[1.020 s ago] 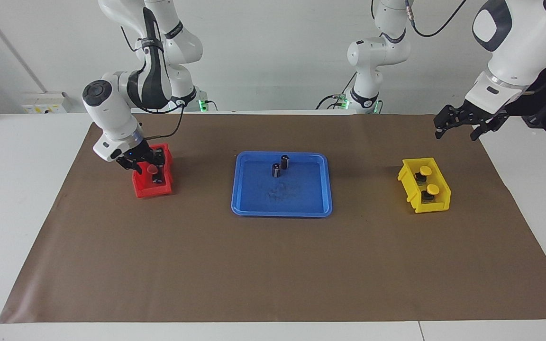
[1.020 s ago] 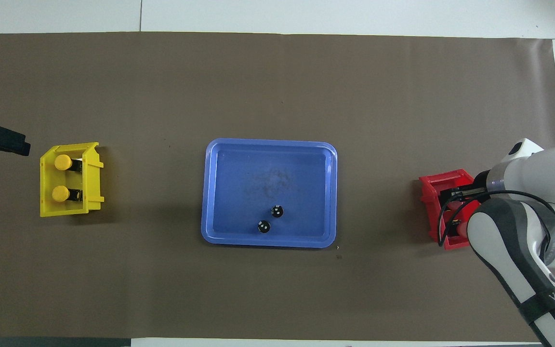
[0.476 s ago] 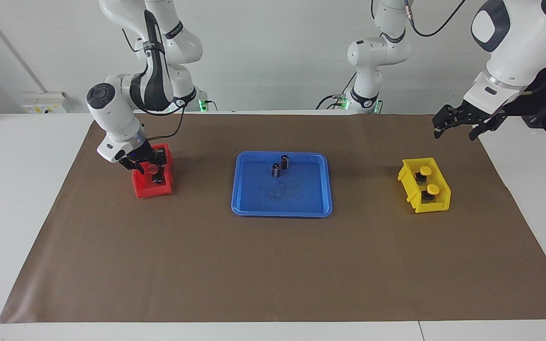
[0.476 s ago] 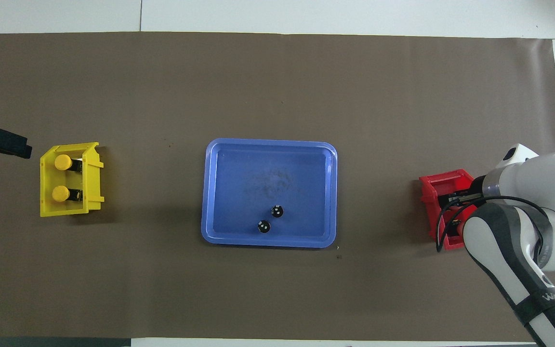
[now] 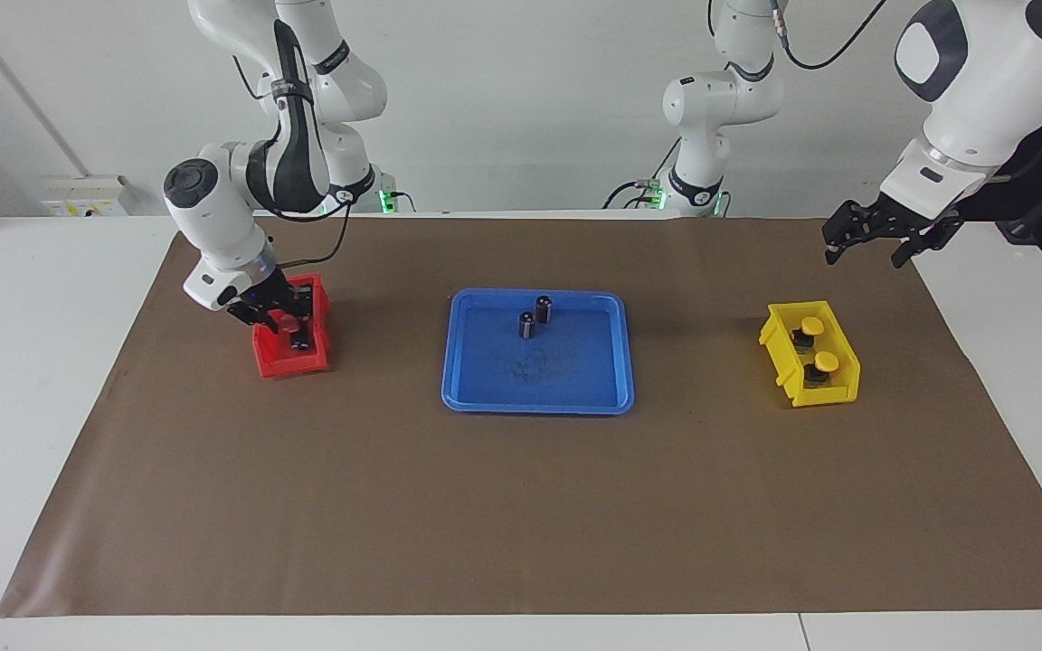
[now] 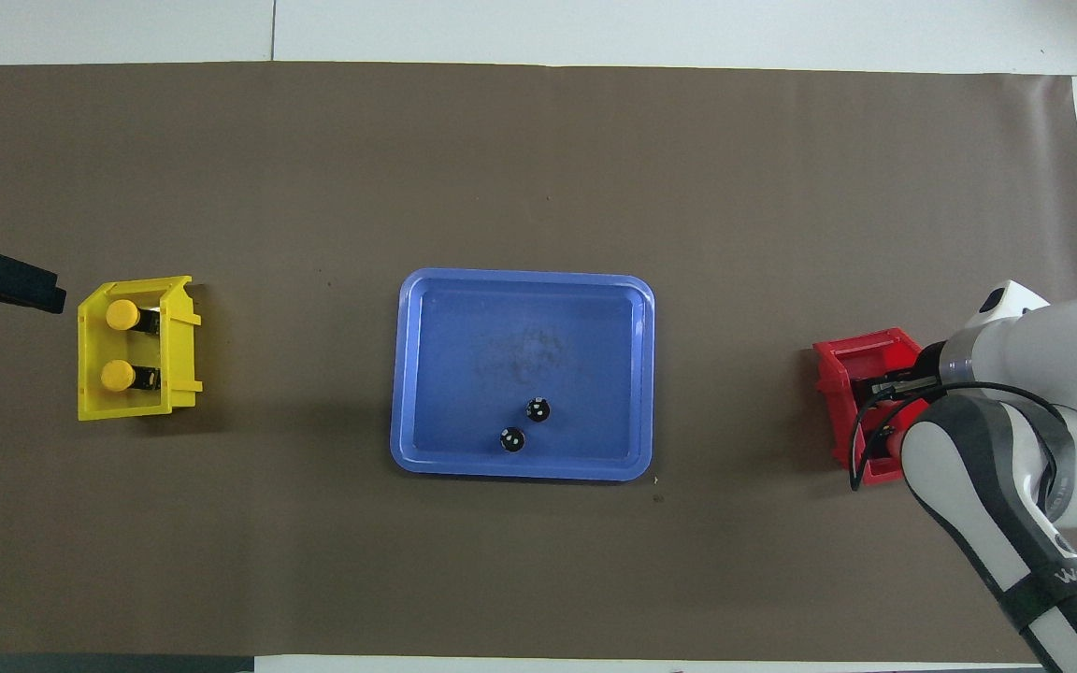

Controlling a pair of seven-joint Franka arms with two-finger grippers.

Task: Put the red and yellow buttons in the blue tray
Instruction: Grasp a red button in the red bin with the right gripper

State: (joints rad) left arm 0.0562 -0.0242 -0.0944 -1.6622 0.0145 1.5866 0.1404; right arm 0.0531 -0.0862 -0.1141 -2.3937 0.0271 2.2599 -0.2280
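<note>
Your right end effector (image 5: 284,318) pinches a red button (image 5: 289,324) in the red bin (image 5: 290,360); your left end effector (image 5: 874,237), fingers spread, waits over the surface near the yellow bin (image 5: 810,353) with two yellow buttons (image 5: 812,325), and the blue tray (image 5: 537,398) lies between the bins.

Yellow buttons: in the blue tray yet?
No. Both yellow buttons sit in the yellow bin; the blue tray holds only two dark cylinders.

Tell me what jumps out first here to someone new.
The blue tray at mid-table, with two dark capless cylinders standing in it. Toward the right arm's end of the table, the right end effector is down in the red bin at a red button. At the other end, two yellow buttons sit in the yellow bin; the left end effector waits above the mat.
</note>
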